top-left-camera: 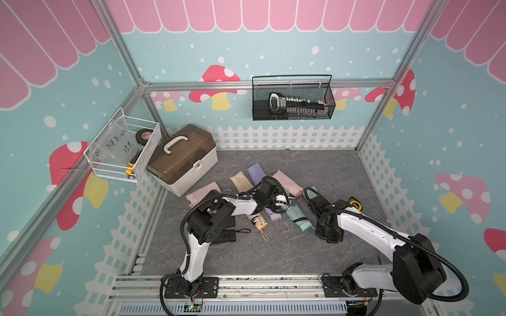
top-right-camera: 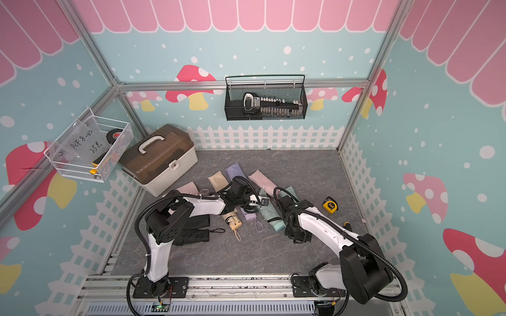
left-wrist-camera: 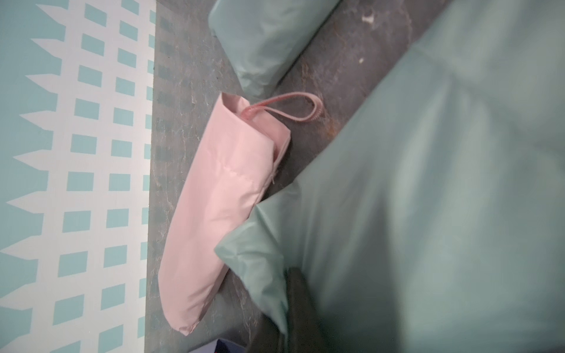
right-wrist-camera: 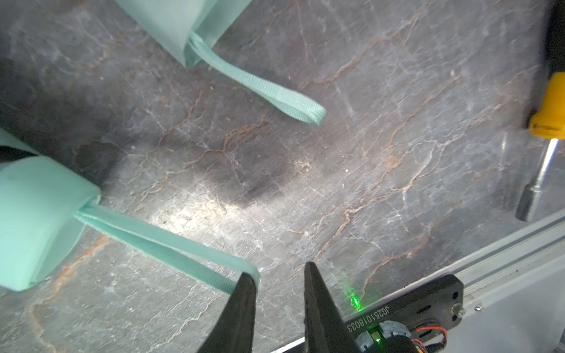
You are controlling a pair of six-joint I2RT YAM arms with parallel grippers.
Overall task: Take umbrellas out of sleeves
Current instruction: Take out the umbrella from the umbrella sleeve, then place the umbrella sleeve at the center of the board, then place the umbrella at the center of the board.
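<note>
Right wrist view: right end effector (right-wrist-camera: 276, 270) holds its jaws apart, the mint umbrella's (right-wrist-camera: 36, 220) wrist loop (right-wrist-camera: 171, 244) touching one fingertip's outer side, its handle and long axis lying beyond that loop. Left end effector (top-left-camera: 283, 203), closed, pinches the mint sleeve (left-wrist-camera: 397, 183).

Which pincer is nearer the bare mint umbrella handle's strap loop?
Right. The mint webbing strap loop ends against the right pincer; the left pincer grips the umbrella's mint fabric sleeve, farther off.

Handwritten on clear plastic sheet (top-left-camera: 116, 143) in white wire basket (top-left-camera: 149, 149): "PCF 8-0…", under it "25…", rest illegible, both top views. Black base plate (right-wrist-camera: 434, 301): "JG251018033", upside down. Tape measure (top-right-camera: 330, 204) label: too small.
</note>
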